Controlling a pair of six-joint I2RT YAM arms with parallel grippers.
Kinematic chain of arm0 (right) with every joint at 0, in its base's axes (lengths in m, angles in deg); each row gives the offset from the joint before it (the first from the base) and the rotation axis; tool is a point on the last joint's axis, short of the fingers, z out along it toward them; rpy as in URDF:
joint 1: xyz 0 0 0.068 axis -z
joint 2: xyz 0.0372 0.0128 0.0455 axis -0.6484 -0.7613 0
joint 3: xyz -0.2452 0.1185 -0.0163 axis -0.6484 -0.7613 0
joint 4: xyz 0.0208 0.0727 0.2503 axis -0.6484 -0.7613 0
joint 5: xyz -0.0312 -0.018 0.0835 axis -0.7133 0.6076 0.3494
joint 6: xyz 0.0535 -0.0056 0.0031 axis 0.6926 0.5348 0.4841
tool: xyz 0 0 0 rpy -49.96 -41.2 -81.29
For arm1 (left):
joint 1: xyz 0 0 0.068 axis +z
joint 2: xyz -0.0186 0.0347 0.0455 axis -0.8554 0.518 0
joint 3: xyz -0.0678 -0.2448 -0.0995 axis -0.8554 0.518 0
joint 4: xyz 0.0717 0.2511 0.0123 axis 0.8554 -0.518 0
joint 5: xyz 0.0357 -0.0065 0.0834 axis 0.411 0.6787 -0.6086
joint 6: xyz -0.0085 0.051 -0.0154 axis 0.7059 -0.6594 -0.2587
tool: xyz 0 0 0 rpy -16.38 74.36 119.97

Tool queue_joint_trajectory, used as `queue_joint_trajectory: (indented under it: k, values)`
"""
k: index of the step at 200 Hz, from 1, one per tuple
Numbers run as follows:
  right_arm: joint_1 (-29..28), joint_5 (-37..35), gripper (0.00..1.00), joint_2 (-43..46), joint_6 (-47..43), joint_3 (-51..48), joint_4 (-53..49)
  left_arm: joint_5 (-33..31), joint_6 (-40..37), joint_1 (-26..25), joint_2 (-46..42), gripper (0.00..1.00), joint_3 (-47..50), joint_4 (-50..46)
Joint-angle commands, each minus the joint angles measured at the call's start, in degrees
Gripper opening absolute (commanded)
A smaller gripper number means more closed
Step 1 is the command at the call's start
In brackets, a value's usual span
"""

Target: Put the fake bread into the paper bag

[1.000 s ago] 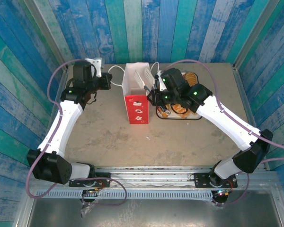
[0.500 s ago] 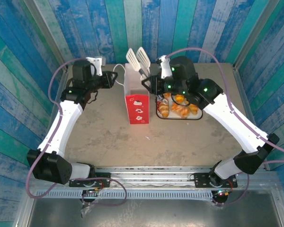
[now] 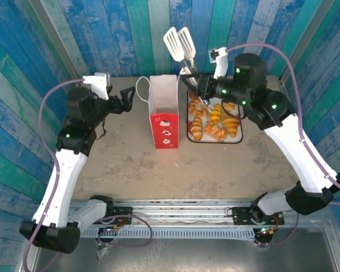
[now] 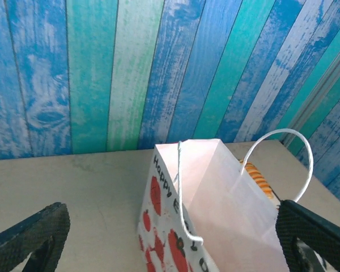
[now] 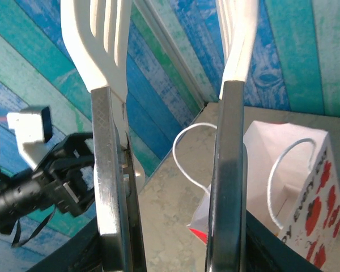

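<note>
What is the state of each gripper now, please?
Left gripper: open, holding nothing, jaws left of the paper bag.
Right gripper: holding white tongs, lifted, empty.

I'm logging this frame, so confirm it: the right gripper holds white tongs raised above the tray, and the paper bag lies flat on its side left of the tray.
One thing is wrong: the paper bag is not on its side. It stands upright with its mouth open, as the top external view shows. The rest holds: the right gripper holds the white tongs raised above the tray, and the bag is left of it.

The paper bag [image 4: 215, 209] is cut off at the left-wrist view's bottom edge.
</note>
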Motion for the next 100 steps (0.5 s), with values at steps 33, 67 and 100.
queue_joint_trajectory:
  k: [33,67,100]
  values:
    - [8.84,-1.86,0.47,7.40,-0.26,-2.77,-2.72,-7.13,0.04,0.15,-11.57,0.94,9.77,4.01]
    - [16.11,-0.82,0.47,9.36,-0.92,-10.48,-7.02,-9.68,2.05,0.15,-17.87,0.94,16.51,6.11]
    - [20.41,-2.57,0.46,9.06,-3.14,-18.62,-11.49,-11.18,3.65,0.15,-21.47,0.94,21.03,5.52]
